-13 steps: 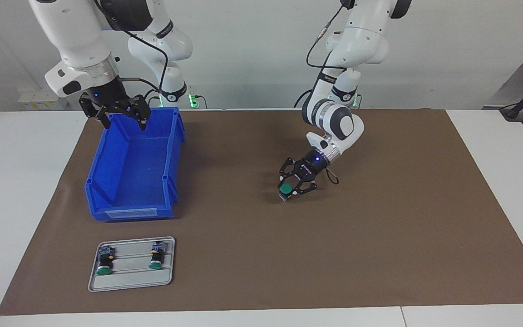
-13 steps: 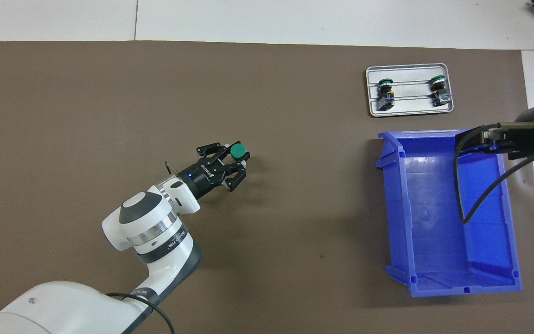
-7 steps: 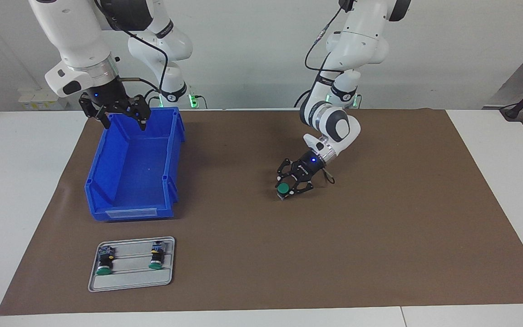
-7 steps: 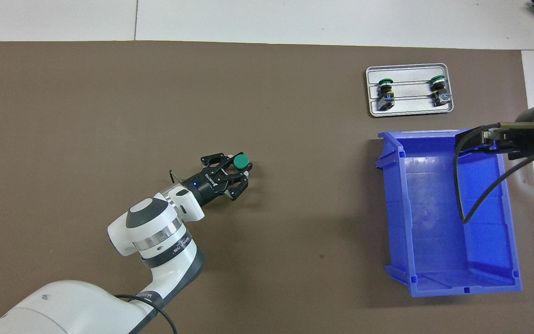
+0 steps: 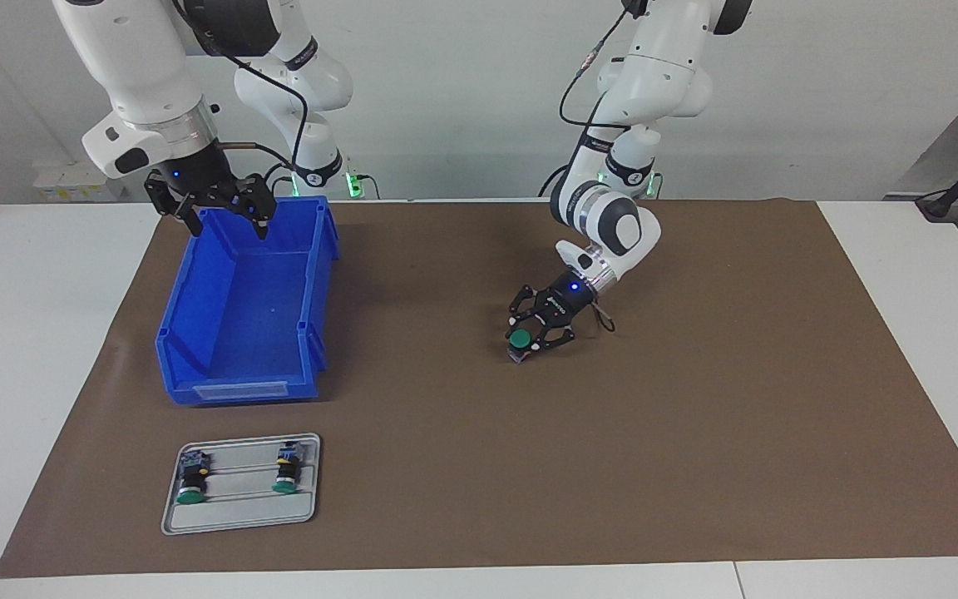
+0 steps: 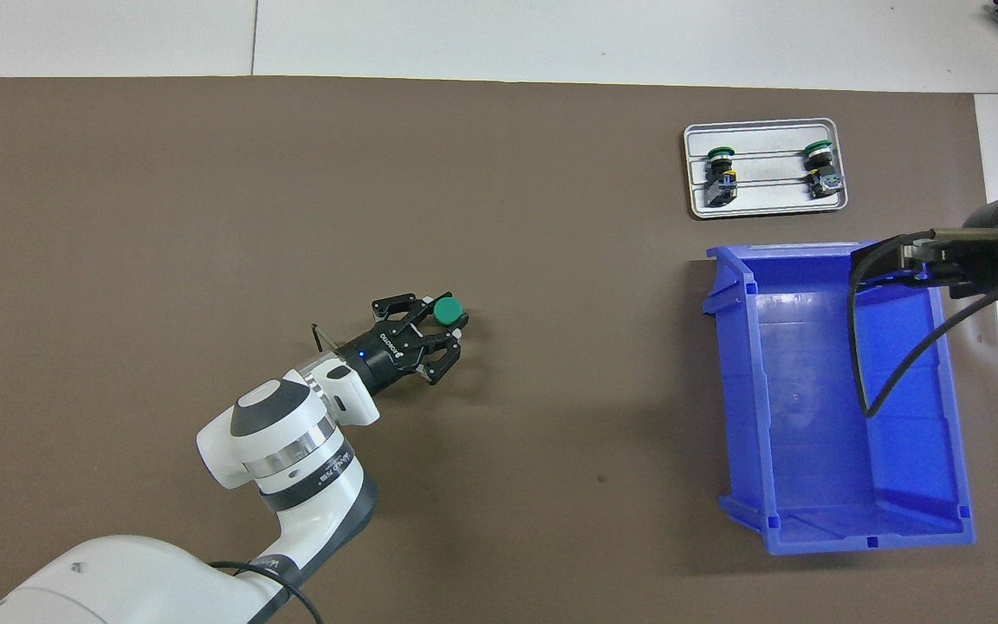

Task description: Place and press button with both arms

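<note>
My left gripper [image 5: 526, 348] [image 6: 450, 325] is shut on the black body of a button [image 5: 519, 339] [image 6: 446, 309] near the middle of the brown mat. The button stands upright with its green cap on top. Its lower end is at the mat or just above it; I cannot tell whether it touches. My right gripper [image 5: 229, 226] [image 6: 884, 260] hangs open and empty over the blue bin, and that arm waits.
A grey tray [image 5: 238, 516] [image 6: 766, 204] lies on the mat farther from the robots than the bin. Two more green-capped buttons [image 5: 190, 482] [image 5: 286, 474] lie in it. The bin has nothing in it. White tabletop surrounds the mat [image 5: 695, 457].
My left gripper has come down toward the mat with the button still in it, and the forearm has swung slightly. The right arm has not moved.
</note>
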